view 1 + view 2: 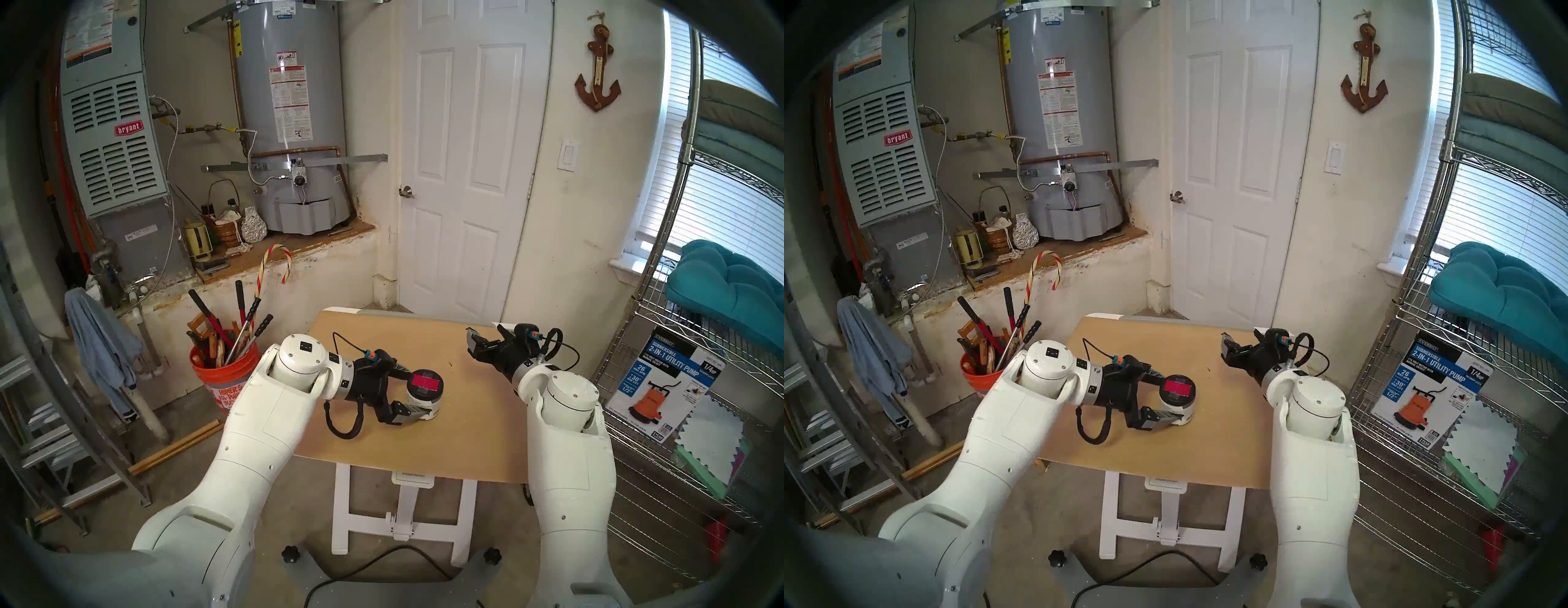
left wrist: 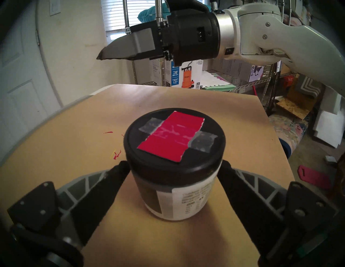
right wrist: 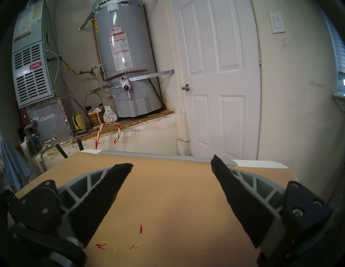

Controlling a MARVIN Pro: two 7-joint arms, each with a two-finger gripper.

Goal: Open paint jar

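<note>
In a utility room, a tan table carries the paint jar near its middle, lid on. The left claw straddles the jar, spread wide, not gripping; closing seems next. The right claw waits apart, agape and empty. Only the wrist views show red paint flecks.

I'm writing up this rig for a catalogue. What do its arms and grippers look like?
Both arms have glossy white rounded shells with silver wrist rings. Each gripper, left and right, is black with grey ribbed fingers faced in black padding, plus looping black cables and an orange-teal connector.
</note>
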